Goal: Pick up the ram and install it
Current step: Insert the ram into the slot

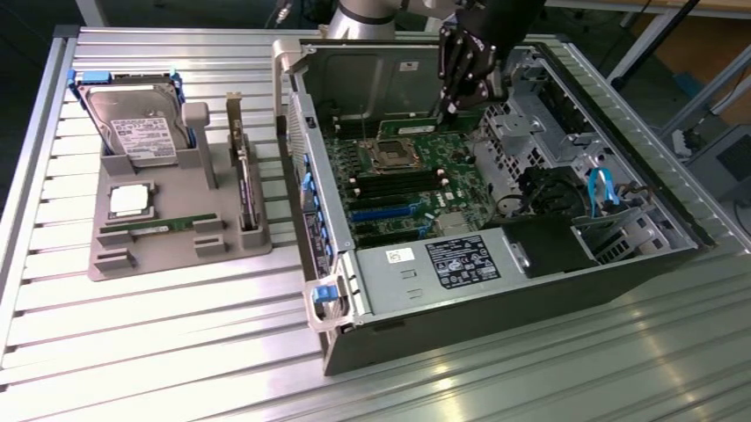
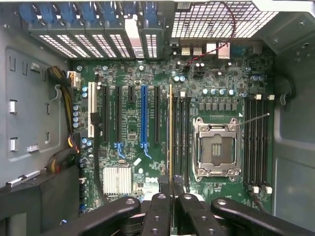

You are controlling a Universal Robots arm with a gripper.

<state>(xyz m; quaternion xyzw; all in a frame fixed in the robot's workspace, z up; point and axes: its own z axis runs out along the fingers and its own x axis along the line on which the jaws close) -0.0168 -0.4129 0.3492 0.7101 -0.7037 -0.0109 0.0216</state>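
One claw [image 1: 455,98] hangs over the far part of the open computer case [image 1: 657,255], which lies on the slatted table [image 1: 153,352] at the exterior view's right. In the wrist view its fingers [image 2: 158,209] are drawn almost together and clamp the ram [image 2: 171,137], seen edge-on as a thin yellowish line. The ram runs parallel to the black memory slots [image 2: 182,132] of the motherboard [image 1: 405,180], just beside them on the side away from the empty processor socket [image 2: 215,147]. Whether the ram touches the board cannot be told.

At the exterior view's left, well apart from the case, a grey tray [image 1: 176,259] carries a hard drive [image 1: 139,123], a square processor chip [image 1: 129,200], an upright expansion card [image 1: 243,176] and another green memory stick [image 1: 158,226] lying in its holders.
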